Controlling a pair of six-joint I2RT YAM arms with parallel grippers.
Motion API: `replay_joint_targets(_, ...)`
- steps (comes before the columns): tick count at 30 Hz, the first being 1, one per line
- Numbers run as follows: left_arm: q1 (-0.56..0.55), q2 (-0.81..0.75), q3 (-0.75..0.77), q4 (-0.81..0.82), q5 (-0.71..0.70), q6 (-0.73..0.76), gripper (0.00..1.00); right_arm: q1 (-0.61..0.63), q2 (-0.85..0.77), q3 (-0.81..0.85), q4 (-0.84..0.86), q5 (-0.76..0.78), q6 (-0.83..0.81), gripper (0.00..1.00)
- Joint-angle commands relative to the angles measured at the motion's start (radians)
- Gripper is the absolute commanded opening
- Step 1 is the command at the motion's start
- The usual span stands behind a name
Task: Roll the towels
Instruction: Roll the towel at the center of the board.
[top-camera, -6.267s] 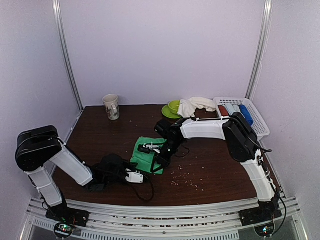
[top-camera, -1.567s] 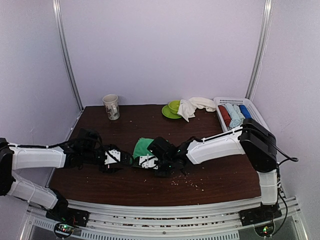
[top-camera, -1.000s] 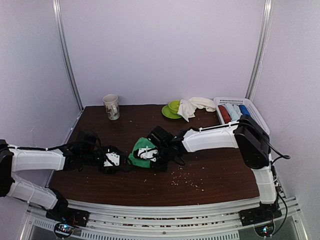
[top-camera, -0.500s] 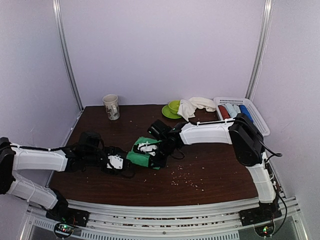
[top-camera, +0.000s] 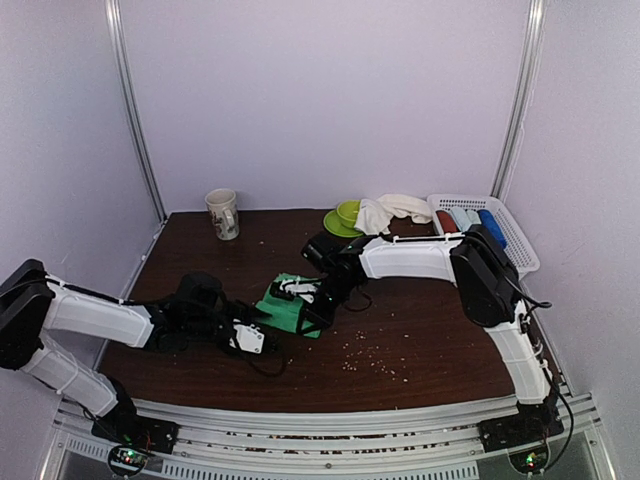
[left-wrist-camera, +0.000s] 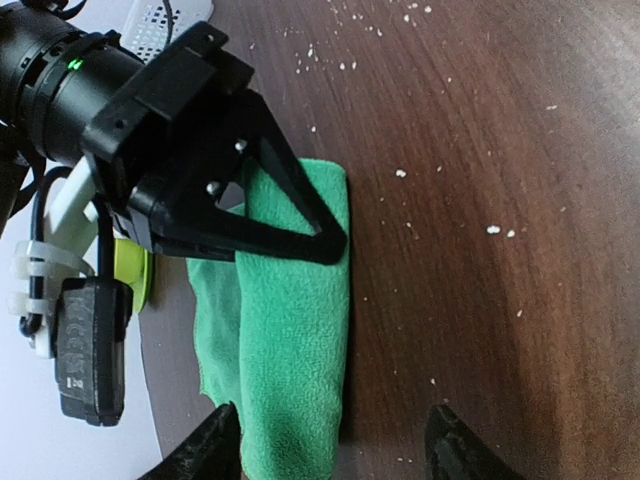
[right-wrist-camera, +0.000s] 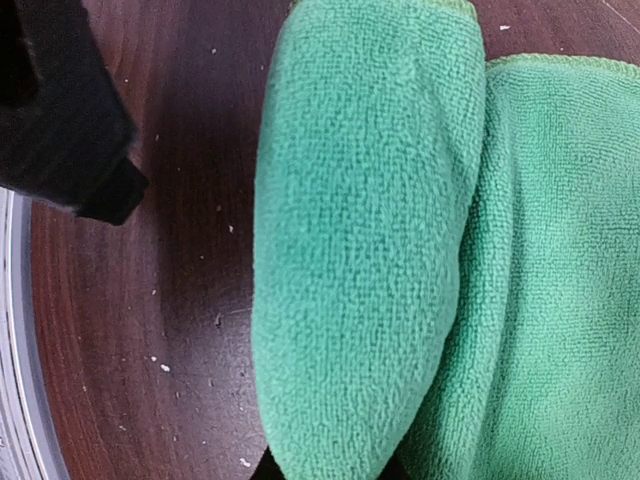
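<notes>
**A:** Where is the green towel, and what holds it?

**B:** The green towel (left-wrist-camera: 295, 350) lies near the middle of the dark table (top-camera: 430, 330), with one long edge turned over into a thick fold. The right gripper (left-wrist-camera: 325, 238) reaches in from the far right, its jaws closed on that fold. My guess is that it means to carry the roll across the flat part.

**A:** And the other arm?

**B:** The left gripper (left-wrist-camera: 330, 452) hovers low at the towel's near left end, jaws spread wide and holding nothing. It is probably there to steady that end.

**A:** What else is around?

**B:** The cream-white towel (top-camera: 392, 209) is unrolled, draped over a green dish (top-camera: 340, 222) at the far edge. To the right of it, a white basket (top-camera: 520, 255) holds red, pale blue and dark blue rolls. A mug (top-camera: 222, 213) stands at the far left. Crumbs (top-camera: 372, 358) lie to the near right of the towel. Only the two grippers, close together, could crowd each other.
</notes>
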Motion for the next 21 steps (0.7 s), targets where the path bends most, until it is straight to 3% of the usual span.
replay_joint_targets(1,-0.007,0.075,0.027,0.141,-0.073,0.024,0.62,0.0,0.111,-0.003,-0.165,-0.062,0.0,0.02)
replay_joint_targets(12,-0.007,0.205,0.047,0.261,-0.154,0.038,0.54,-0.005,0.148,0.046,-0.257,-0.157,-0.053,0.02)
replay_joint_targets(21,-0.014,0.248,0.051,0.264,-0.165,0.043,0.33,-0.013,0.167,0.069,-0.3,-0.202,-0.078,0.02)
